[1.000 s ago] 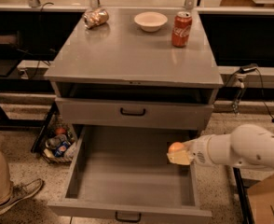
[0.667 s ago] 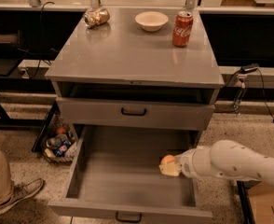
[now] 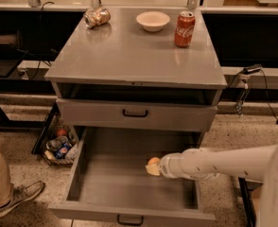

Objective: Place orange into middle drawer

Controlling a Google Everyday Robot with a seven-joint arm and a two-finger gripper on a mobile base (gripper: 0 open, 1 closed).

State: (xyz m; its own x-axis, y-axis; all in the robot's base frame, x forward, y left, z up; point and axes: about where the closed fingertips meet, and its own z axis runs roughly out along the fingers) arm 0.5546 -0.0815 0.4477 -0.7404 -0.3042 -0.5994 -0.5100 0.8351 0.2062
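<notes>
Mid drawer: orange gripped in claw.

Gripper, seemingly with orange, over drawer

The grey counter carries three things along its far edge. A crumpled silvery can lies on its side at the left, a pale bowl sits in the middle, and a red cola can stands upright at the right. The end effector is below, inside the open middle drawer.
</notes>
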